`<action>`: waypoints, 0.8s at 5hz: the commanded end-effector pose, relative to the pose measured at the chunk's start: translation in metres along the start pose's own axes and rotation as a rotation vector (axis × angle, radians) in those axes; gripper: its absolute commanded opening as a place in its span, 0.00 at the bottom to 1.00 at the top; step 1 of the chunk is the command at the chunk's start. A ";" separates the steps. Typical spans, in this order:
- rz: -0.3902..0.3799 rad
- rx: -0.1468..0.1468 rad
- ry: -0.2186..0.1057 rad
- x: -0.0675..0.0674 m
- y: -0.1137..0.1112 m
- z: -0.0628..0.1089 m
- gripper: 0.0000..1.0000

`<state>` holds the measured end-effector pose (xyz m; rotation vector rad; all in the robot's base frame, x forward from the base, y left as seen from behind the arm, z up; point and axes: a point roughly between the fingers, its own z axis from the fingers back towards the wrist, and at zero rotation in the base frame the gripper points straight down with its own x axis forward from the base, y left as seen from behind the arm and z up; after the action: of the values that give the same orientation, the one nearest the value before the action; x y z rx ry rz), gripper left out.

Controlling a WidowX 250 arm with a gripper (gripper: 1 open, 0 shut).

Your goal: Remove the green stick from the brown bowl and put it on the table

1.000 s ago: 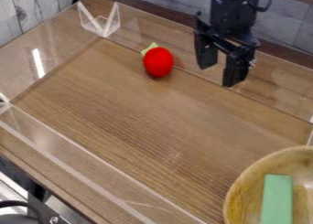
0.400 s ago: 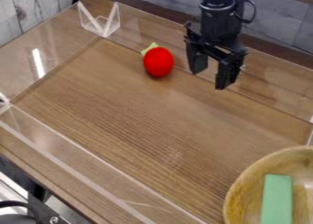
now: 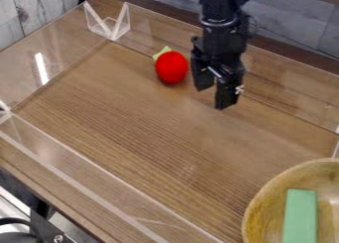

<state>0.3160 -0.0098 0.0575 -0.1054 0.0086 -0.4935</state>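
Camera view, read from its left edge across: a brown wood-grain bench (image 3: 146, 138) fills most of the picture, ringed by a low clear acrylic wall (image 3: 59, 153) whose near-left panel runs diagonally along the front edge; at the far left corner a small clear angular acrylic bracket (image 3: 106, 22) stands on the wall line; behind it lies a pale grey plank backdrop; at the bottom left corner a dark piece of equipment shows below the bench edge, too cropped to identify.

Further right, toward the back of the bench, a small red strawberry-like object (image 3: 169, 66) with a green tip rests on the wood; just beside it, on its right, the black robot hand (image 3: 220, 86) hangs from a dark vertical arm and points straight down; its two dark fingers (image 3: 227, 92) stand apart with a gap between them, so the hand is released and grasps nothing; whether its tips touch the wood cannot be told.

At the bottom right corner sits a round light-tan wooden bowl (image 3: 265, 202) with a thick rim, cut off by the frame edges; inside it, lying on the smooth floor of the bowl, is the small flat rectangular green stick (image 3: 300, 216), well apart from the hand.
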 end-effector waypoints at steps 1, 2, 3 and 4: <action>-0.081 0.013 -0.027 -0.002 0.008 0.001 0.00; -0.091 0.007 -0.024 0.007 -0.014 -0.016 0.00; -0.102 -0.001 -0.025 0.017 -0.041 -0.032 0.00; -0.172 -0.025 -0.032 0.011 -0.053 -0.035 0.00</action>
<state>0.2959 -0.0617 0.0179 -0.1481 0.0122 -0.6473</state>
